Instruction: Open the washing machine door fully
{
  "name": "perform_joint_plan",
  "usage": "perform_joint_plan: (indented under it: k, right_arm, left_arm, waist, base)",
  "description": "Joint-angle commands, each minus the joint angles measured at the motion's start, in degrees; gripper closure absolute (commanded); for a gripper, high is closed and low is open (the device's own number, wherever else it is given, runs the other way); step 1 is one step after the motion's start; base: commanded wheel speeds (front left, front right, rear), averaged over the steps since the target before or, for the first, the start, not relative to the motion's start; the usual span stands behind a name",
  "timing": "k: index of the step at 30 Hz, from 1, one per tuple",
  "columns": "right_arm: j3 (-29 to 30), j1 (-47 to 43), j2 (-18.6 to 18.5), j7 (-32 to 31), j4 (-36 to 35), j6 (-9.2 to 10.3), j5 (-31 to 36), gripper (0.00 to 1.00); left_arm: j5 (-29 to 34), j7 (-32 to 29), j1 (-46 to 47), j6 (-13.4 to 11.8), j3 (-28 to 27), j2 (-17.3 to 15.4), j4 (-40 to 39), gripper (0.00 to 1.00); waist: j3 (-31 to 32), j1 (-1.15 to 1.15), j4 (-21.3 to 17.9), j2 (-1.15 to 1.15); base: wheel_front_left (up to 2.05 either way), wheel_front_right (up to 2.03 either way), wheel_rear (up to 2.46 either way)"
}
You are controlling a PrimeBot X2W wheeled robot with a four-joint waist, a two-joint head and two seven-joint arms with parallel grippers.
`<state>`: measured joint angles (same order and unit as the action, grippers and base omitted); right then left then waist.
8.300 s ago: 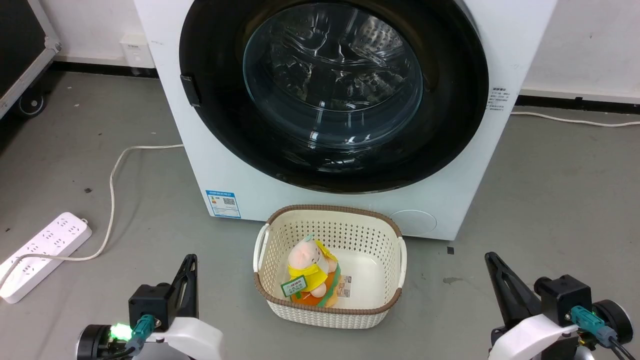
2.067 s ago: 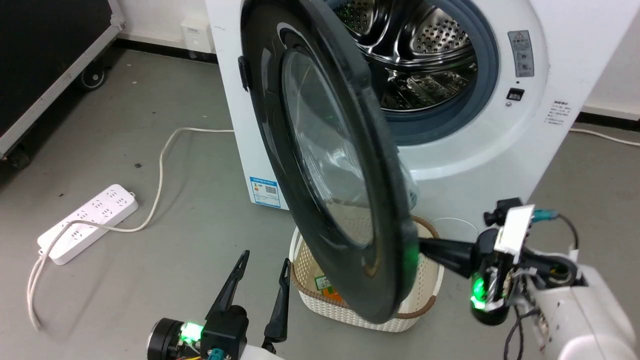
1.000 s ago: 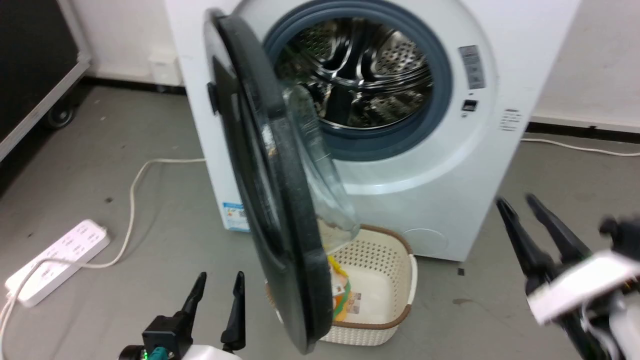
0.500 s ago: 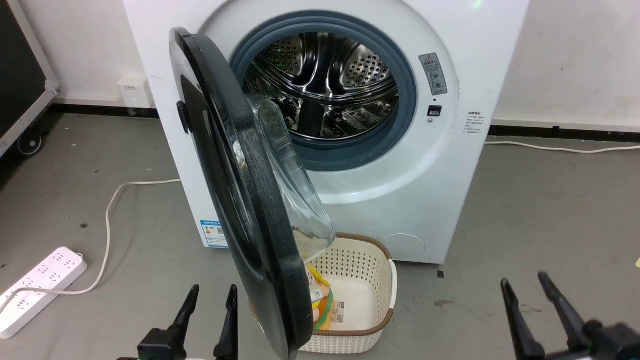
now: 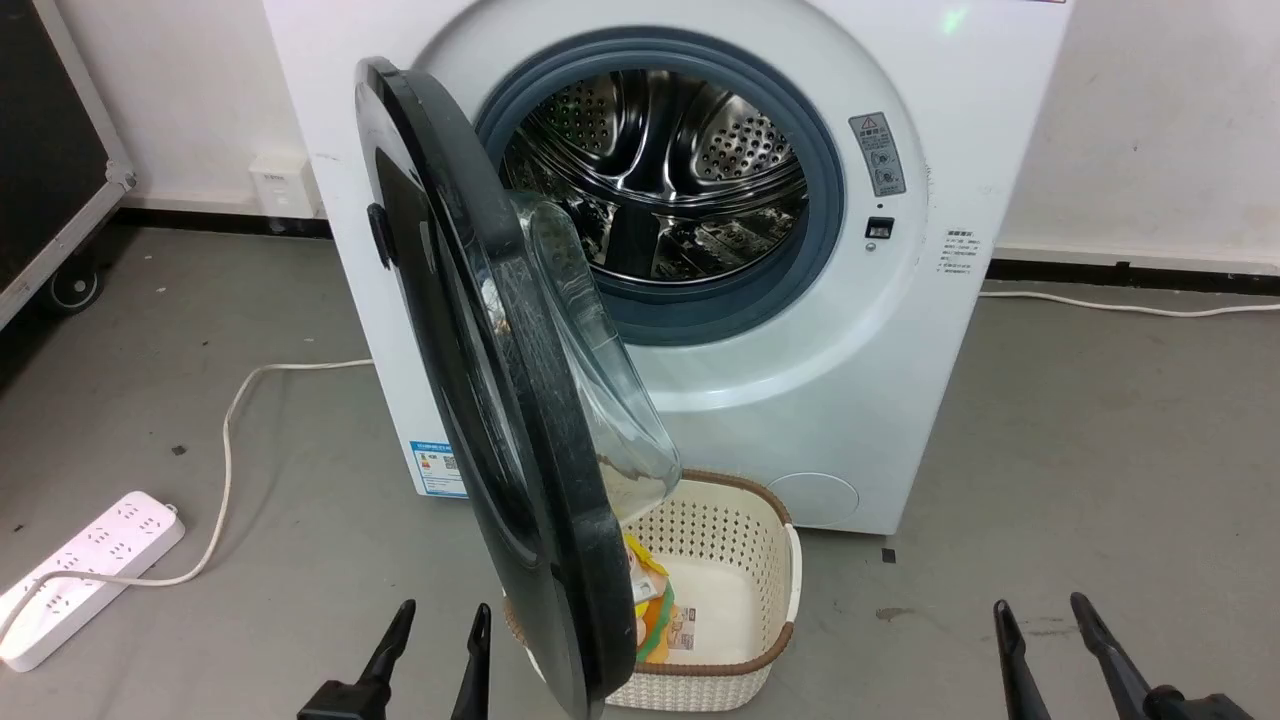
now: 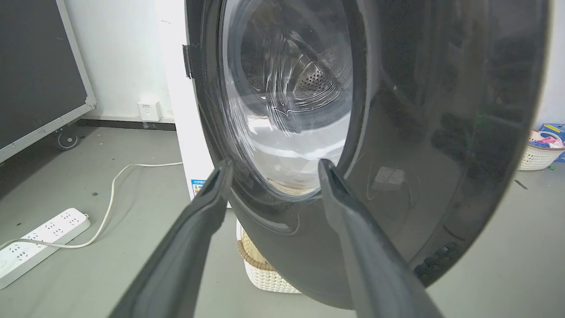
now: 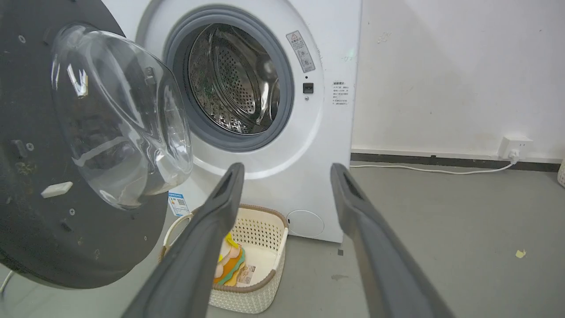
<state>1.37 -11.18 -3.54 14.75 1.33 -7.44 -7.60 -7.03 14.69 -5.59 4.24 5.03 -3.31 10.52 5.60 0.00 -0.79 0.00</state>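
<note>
Though it was shut earlier, the washing machine door (image 5: 530, 400) stands open.

floor (image 5: 1100, 430): grey | on it: washing machine (image 5: 890, 400); basket (image 5: 730, 520); power strip (image 5: 90, 560); white cable (image 5: 228, 440)

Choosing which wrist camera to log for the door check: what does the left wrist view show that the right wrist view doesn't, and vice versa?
Left wrist view: the washing machine door seen from its glossy outer face, a white power strip on the floor, and the open left gripper.
Right wrist view: the door's inner face with its glass bowl, the steel drum, a plush toy in the basket, and the open right gripper.
Both: the door standing open, the basket below it, and the white washing machine.
</note>
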Motion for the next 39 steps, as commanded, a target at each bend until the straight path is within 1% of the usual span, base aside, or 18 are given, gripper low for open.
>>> perform_joint_plan:
  k: [1,7,8,9,10,15,19,20,22,25,28,31,33,36,39]
  right_arm:
    - [0.1,-0.6,0.3,0.2,0.2,-0.05,0.1,0.00]
    - [-0.3,-0.1,0.5,0.2,1.1,-0.05,0.1,0.00]
    - [-0.3,0.0,0.6,0.2,1.2,-0.05,0.2,0.00]
    - [-0.4,0.0,0.6,0.2,1.3,-0.05,0.2,0.00]
    - [-0.3,0.1,0.6,0.2,1.4,-0.05,0.1,0.00]
    - [0.0,0.7,0.6,0.2,2.5,-0.05,-0.8,0.00]
    - [0.1,0.9,0.6,0.2,2.7,-0.05,-1.3,0.00]
    - [0.1,0.9,0.7,0.2,2.8,-0.05,-1.4,0.00]
    - [0.2,1.1,0.7,0.2,3.0,-0.05,-1.5,0.00]
    - [0.2,1.3,0.7,0.2,3.1,-0.05,-1.8,0.00]
    - [0.5,1.4,0.7,0.2,3.3,-0.05,-2.2,0.00]
    - [0.9,1.4,0.7,0.2,3.7,-0.05,-2.7,0.00]
    - [0.9,1.4,0.7,0.2,3.9,-0.05,-2.9,0.00]
    - [0.6,1.6,0.7,0.2,4.3,-0.05,-3.1,0.00]
    - [0.0,1.8,0.7,0.2,4.6,-0.05,-2.8,0.00]
  left_arm:
    - [0.4,0.3,-0.4,0.3,0.2,-0.1,0.0,0.00]
    - [0.3,0.3,-0.1,0.2,0.0,0.1,-0.5,0.00]
    - [0.3,0.3,-0.1,0.2,0.0,0.1,-0.6,0.48]
    - [0.3,0.3,-0.1,0.2,0.1,0.1,-0.6,0.90]
    - [0.3,0.3,0.0,0.3,0.1,0.1,-0.8,1.00]
    - [0.2,0.3,0.6,-0.1,-0.8,0.2,-4.5,1.00]
    - [-1.1,0.3,1.8,-1.1,-3.0,0.3,-10.3,1.00]
    - [-1.7,0.3,2.2,-1.7,-3.8,0.4,-12.2,1.00]
    - [-4.4,0.3,3.3,-3.7,-5.3,0.4,-16.4,1.00]
    - [-6.5,0.3,4.6,-5.9,-5.9,0.4,-22.4,1.00]
    - [-6.1,0.3,6.0,-6.7,-4.4,0.4,-27.8,1.00]
    - [-4.8,0.3,7.3,-6.1,-1.6,0.4,-30.9,1.00]
    - [-3.5,0.3,7.8,-5.2,1.0,0.4,-31.6,1.00]
    - [-1.3,0.3,7.3,-3.6,5.9,0.4,-30.0,1.00]
    - [0.1,0.3,6.3,-2.0,10.6,0.4,-26.6,1.00]
  waist:
    - [0.0,0.00,0.0,0.00]
    - [0.0,0.00,0.1,0.00]
    - [0.0,0.00,0.1,0.00]
    - [0.0,0.00,0.1,0.00]
    - [0.0,0.00,0.1,0.00]
    - [-0.1,0.00,0.2,0.00]
    - [-0.1,0.00,0.5,0.00]
    - [-0.1,0.00,0.6,0.00]
    - [-0.1,0.00,0.7,0.00]
    - [-0.1,0.00,0.8,0.00]
    - [0.0,0.00,0.9,0.00]
    - [-0.1,0.00,1.0,0.00]
    - [-0.1,0.00,1.1,0.00]
    - [-0.1,0.00,0.9,0.00]
    - [-0.2,0.00,0.5,0.00]
  base:
    - [0.00,0.00,0.00]
    - [0.00,0.00,0.00]
    - [0.00,0.00,0.00]
    - [0.00,0.00,0.00]
    - [0.00,0.00,0.00]
    - [0.00,0.00,0.00]
    - [0.00,0.00,0.00]
    - [0.00,0.00,0.00]
    - [0.00,0.00,0.00]
    - [0.00,0.00,0.00]
    - [0.00,0.00,0.00]
    - [0.00,0.00,0.00]
    - [0.00,0.00,0.00]
    - [0.00,0.00,0.00]
    - [0.00,0.00,0.00]
